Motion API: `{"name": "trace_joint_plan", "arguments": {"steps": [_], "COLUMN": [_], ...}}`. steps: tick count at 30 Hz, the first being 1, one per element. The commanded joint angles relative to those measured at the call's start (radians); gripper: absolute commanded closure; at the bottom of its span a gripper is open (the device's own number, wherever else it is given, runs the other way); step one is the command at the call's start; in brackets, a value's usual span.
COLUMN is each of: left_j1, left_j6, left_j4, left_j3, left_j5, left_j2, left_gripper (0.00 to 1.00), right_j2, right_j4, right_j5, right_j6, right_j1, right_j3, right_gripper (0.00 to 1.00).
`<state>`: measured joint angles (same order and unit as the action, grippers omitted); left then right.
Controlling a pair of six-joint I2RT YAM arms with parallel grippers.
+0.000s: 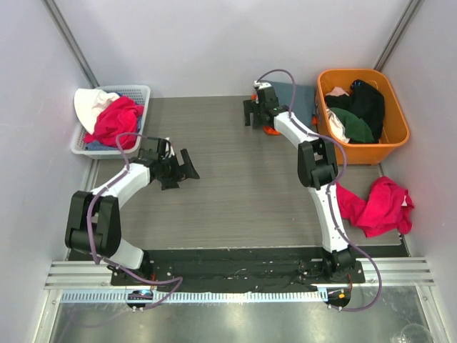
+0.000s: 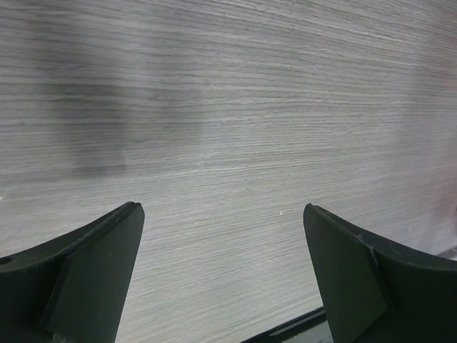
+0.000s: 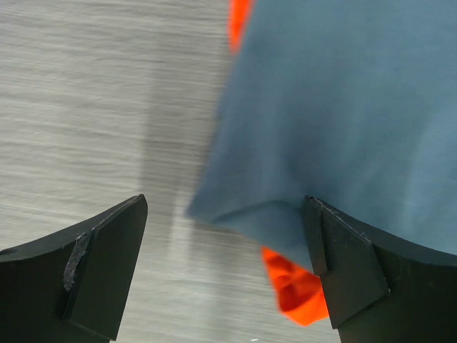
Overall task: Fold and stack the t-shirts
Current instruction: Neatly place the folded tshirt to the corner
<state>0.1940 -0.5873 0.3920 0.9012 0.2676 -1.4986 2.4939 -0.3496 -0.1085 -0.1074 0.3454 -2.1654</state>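
Between pale walls (image 1: 214,43), a grey wood-grain bench (image 1: 235,200) with a container at each far corner.
Top view: a basket (image 1: 146,96) at far left holds a red garment (image 1: 114,121) and a white one (image 1: 91,103); the tub (image 1: 365,152) at far right holds dark and green clothes (image 1: 360,114). A pink garment (image 1: 378,207) lies at the bench's right edge. The blue shirt (image 1: 300,94) lies just beside the tub, over the orange shirt (image 1: 272,131), with the right gripper (image 1: 255,114) at its left edge. Left wrist view: the left gripper (image 2: 223,279) is spread wide above the bench. Right wrist view: the right gripper is released, jaws straddling the blue shirt's corner, orange showing beneath.
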Motion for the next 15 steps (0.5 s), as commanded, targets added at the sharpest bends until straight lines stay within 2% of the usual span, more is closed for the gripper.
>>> {"name": "trace_joint_plan", "arguments": {"steps": [1, 6, 8, 9, 11, 14, 15], "left_j1": [-0.004, 0.019, 0.044, 0.073, 0.099, 0.125, 0.133], "left_j6": [-0.052, -0.166, -0.212, -0.226, -0.275, -0.445, -0.544], "left_j4": [-0.155, -0.35, -0.421, -0.433, -0.51, -0.694, -0.75], "left_j3": [0.005, 0.128, 0.244, 0.287, 0.419, 0.531, 0.545], "left_j5": [0.136, 0.292, 0.318, 0.329, 0.363, 0.412, 0.42], "left_j2": [-0.054, -0.239, -0.311, -0.409, -0.504, -0.662, -0.723], "left_gripper": [0.0, 0.0, 0.0, 0.0, 0.0, 0.0, 0.0], "right_j2": [-0.125, -0.344, -0.453, -0.489, -0.562, -0.708, -0.771], "right_j4": [0.055, 0.138, 0.132, 0.13, 0.121, 0.115, 0.115], "right_j5": [-0.065, -0.099, -0.1, -0.097, -0.1, -0.102, -0.097], "right_j6": [-0.04, -0.109, -0.152, -0.162, -0.201, -0.228, -0.23], "right_j1": [-0.011, -0.011, -0.013, -0.011, -0.011, -0.011, -0.011], "right_j3": [0.06, 0.313, 0.367, 0.422, 0.472, 0.564, 0.599], "right_gripper": [0.02, 0.01, 0.01, 0.01, 0.01, 0.01, 0.01]}}
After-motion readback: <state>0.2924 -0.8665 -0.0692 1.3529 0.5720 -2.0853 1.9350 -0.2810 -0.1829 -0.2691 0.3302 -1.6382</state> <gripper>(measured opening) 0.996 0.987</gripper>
